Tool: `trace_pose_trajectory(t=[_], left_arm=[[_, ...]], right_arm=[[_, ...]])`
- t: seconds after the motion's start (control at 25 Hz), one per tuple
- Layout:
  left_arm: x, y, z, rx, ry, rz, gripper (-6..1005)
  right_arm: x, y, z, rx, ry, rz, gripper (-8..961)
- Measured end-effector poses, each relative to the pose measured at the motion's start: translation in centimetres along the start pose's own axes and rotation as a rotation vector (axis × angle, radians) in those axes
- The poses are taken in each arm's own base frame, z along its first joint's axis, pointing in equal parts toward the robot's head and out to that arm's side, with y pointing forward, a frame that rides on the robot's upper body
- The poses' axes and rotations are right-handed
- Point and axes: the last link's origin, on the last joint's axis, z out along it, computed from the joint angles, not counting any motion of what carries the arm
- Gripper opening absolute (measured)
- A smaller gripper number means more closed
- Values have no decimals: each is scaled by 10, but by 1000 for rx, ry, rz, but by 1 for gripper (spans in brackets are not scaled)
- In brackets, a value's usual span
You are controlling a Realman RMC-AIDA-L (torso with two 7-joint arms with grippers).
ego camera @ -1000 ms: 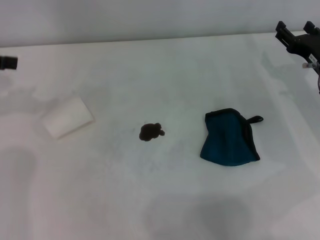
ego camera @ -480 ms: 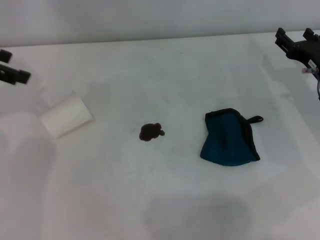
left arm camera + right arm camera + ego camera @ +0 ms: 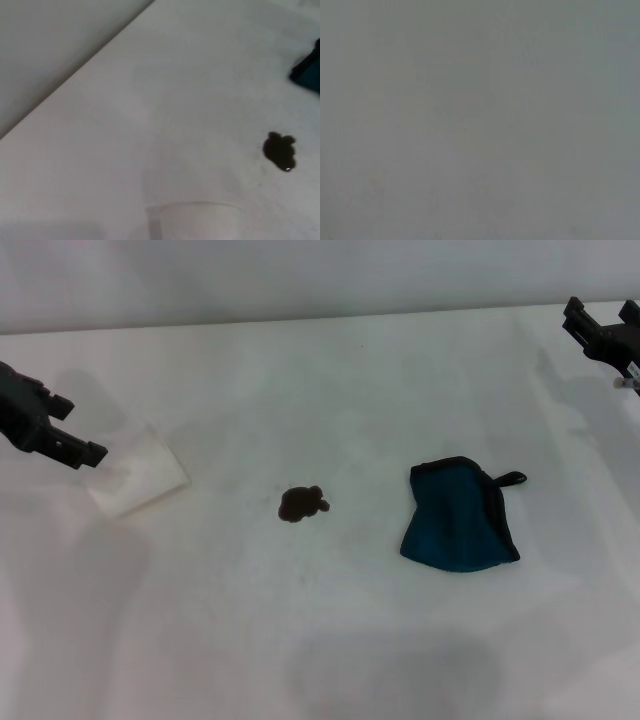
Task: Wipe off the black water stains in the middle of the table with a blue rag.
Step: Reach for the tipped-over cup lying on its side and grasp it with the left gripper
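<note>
- Stain (image 3: pixel 303 504) sits mid-table (image 3: pixel 330 640).
- Rag (image 3: pixel 458 515) lies right of the stain, apart.
- Left claw (image 3: pixel 62 436) reaches in left of the stain, beside the cup (image 3: pixel 140 477); grip unclear.
- Right claw (image 3: pixel 603 330) hangs far right of the stain, empty; opening unclear.

We find no legible text, label, brand, number or sign in any view. The white table (image 3: pixel 330 370), the blue rag (image 3: pixel 458 516), the black water stains (image 3: pixel 301 504) and the white paper cup (image 3: pixel 137 477) all carry plain, unmarked surfaces; the right wrist view shows only featureless grey.
</note>
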Motion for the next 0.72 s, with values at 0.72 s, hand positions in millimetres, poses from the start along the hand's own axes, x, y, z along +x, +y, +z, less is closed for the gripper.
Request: trace_pose_trajectory(t=[0.72], left_arm=[[12, 7, 56, 42, -26, 82, 867]], right_arm=[[-2, -1, 1, -1, -8, -3, 840]])
